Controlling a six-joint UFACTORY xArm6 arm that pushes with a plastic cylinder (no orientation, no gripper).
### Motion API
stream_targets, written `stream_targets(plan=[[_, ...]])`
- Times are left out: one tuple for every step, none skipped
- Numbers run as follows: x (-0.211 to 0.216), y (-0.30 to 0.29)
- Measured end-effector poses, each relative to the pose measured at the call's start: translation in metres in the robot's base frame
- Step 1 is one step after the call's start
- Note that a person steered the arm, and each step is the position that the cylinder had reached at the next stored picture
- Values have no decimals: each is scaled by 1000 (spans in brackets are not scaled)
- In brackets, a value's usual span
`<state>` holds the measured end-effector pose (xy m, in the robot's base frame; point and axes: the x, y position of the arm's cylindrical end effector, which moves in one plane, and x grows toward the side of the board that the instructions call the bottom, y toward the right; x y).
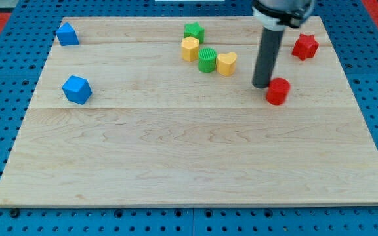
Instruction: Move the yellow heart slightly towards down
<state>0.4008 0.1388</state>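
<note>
— On the worktop (189,170): no writing, two blue blocks (77,89) (67,34), two green (193,31) (207,59), two red (277,90) (304,46), two yellow.
— Yellow heart (226,63) near the view's top, touching green cylinder, right of yellow hexagon (189,48).
— No tool, nothing grasped; my tip (262,85) just left of red cylinder.

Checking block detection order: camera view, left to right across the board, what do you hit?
Blue block at top left → blue block below it → yellow hexagon → green star → green cylinder → yellow heart → my tip → red cylinder → red star.
</note>
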Motion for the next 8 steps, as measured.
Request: stream_targets(plan=[[12,-9],[29,14],[29,45],[7,-2],[-1,-2],[-2,-2],[-2,-2],[-4,4]])
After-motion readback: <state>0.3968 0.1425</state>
